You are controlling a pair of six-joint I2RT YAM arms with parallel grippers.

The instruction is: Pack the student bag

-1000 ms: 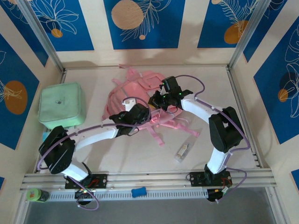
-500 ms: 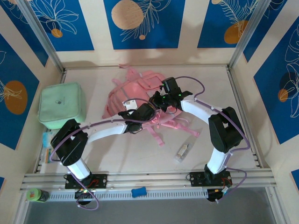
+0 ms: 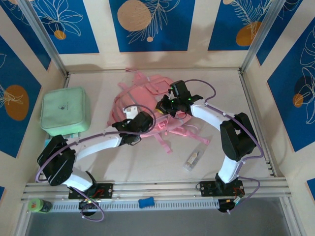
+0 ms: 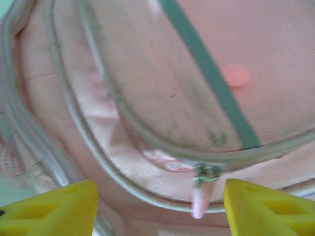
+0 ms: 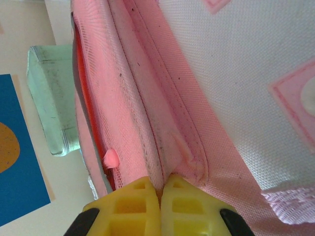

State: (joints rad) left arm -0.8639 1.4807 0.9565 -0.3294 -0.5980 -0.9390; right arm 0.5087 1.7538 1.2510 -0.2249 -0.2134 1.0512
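Observation:
The pink student bag (image 3: 140, 93) lies on the table's middle back, straps trailing toward the front. My left gripper (image 3: 134, 112) hovers over its near left part, open; in the left wrist view a pink zip pull (image 4: 199, 200) hangs between the yellow fingertips (image 4: 49, 209), untouched, below a grey-piped pocket (image 4: 162, 98). My right gripper (image 3: 165, 105) is at the bag's right side, shut on a fold of the pink bag fabric (image 5: 170, 162) beside a mesh edge (image 5: 106, 123).
A mint-green square soft case (image 3: 65, 111) sits at the left, also seen behind the bag (image 5: 51, 98). A small clear packet (image 3: 193, 159) lies on the table front right. A green bottle (image 3: 39, 205) and blue item (image 3: 145, 202) rest on the front rail.
The left arm swung out over the bag half a second ago, then drew back left; its gripper now sits over the bag's near left part. The right gripper has held still.

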